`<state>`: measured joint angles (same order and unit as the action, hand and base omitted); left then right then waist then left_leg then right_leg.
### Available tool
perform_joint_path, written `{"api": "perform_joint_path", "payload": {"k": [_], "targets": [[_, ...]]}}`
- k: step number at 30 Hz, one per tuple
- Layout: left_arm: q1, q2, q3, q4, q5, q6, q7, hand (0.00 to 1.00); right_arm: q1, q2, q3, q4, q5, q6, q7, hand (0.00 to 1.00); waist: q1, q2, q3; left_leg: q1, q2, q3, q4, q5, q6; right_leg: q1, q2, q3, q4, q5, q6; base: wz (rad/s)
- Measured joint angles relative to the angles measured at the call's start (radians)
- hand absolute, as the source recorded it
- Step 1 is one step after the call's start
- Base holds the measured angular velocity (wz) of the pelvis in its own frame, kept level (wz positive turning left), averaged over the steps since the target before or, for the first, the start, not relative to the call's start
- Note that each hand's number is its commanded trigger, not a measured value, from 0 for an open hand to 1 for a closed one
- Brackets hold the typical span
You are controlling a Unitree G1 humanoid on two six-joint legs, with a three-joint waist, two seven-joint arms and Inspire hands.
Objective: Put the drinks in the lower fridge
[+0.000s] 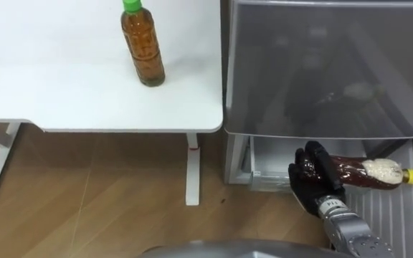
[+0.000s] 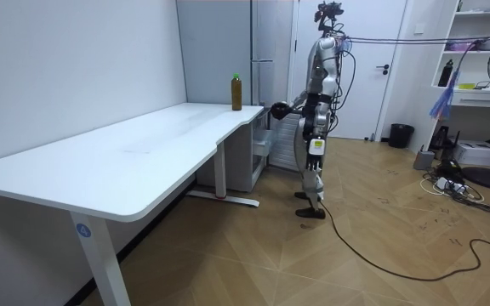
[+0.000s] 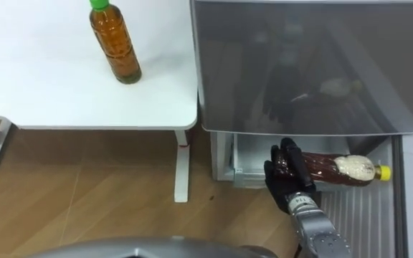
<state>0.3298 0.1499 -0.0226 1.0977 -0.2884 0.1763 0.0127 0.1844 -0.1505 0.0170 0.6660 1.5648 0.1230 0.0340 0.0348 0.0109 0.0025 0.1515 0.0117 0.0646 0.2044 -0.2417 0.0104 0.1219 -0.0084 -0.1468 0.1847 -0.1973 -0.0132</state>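
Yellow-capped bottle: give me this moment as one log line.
right hand: shut on yellow-capped bottle, sideways | where: at open lower fridge drawer, unreleased | green-capped bottle: upright on table

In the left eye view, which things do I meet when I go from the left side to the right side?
Clear plastic bottle of brown drink with a green cap → white metal table leg → black right hand → brown plastic bottle with a yellow cap.
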Motion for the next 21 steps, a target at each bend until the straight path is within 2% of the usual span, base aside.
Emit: {"api": "perform_joint_path", "payload": {"k": [4,10,11,13,14,16,20,21], "targets": [[0.020,-0.002,0.000,0.000,0.021,0.021,-0.021,0.00,-0.003,-0.001,-0.007,0.054,-0.002,0.000,0.006,1.00,-0.003,0.000,0.0000,-0.003,-0.006,-0.014,0.000,0.000,0.000,0.006,-0.007,-0.020,0.003,-0.003,0.004,0.14],[0.019,-0.002,-0.001,0.001,0.022,0.025,-0.032,0.00,-0.010,-0.002,-0.007,0.101,0.001,0.000,0.013,1.00,-0.001,0.006,0.0014,-0.033,-0.007,-0.029,0.011,0.000,0.001,-0.012,-0.009,-0.035,0.006,-0.003,0.005,0.11],[0.014,-0.003,-0.001,0.001,0.022,0.026,-0.038,0.00,-0.020,-0.003,-0.007,0.111,0.001,0.000,0.013,1.00,0.001,0.016,0.0022,-0.047,-0.007,-0.029,0.019,0.000,0.001,-0.024,-0.009,-0.036,0.009,-0.003,0.004,0.00],[0.002,-0.004,-0.007,0.001,0.021,0.028,-0.044,0.00,-0.056,-0.004,-0.007,0.150,0.001,-0.001,0.015,1.00,-0.003,0.024,0.0032,-0.072,-0.007,-0.030,0.028,0.000,0.001,-0.049,-0.012,-0.040,0.021,-0.003,0.003,0.00],[-0.016,-0.002,-0.027,0.003,0.022,0.028,-0.043,0.00,-0.096,-0.005,-0.007,0.196,-0.003,-0.002,0.015,1.00,-0.003,0.028,0.0011,-0.096,-0.007,-0.029,0.038,0.000,0.001,-0.072,-0.013,-0.042,0.026,-0.001,0.001,0.00],[-0.056,0.003,-0.055,0.005,0.022,0.027,-0.044,0.00,-0.173,-0.005,-0.004,0.287,-0.003,-0.001,0.016,1.00,0.000,0.039,0.0045,-0.142,-0.008,-0.031,0.044,0.006,0.005,-0.112,-0.017,-0.048,0.040,0.002,-0.001,0.05],[-0.092,0.008,-0.061,0.009,0.023,0.027,-0.046,0.00,-0.249,-0.003,-0.001,0.369,-0.003,0.001,0.023,1.00,0.002,0.045,0.0060,-0.201,-0.009,-0.039,0.056,0.011,0.005,-0.175,-0.019,-0.053,0.065,0.004,-0.005,0.05],[-0.108,0.008,-0.061,0.023,0.017,0.026,-0.046,0.00,-0.279,-0.003,-0.002,0.392,-0.002,0.001,0.023,1.00,0.003,0.046,0.0109,-0.221,-0.010,-0.039,0.059,0.013,0.005,-0.199,-0.023,-0.055,0.077,0.005,-0.005,0.00]]}}
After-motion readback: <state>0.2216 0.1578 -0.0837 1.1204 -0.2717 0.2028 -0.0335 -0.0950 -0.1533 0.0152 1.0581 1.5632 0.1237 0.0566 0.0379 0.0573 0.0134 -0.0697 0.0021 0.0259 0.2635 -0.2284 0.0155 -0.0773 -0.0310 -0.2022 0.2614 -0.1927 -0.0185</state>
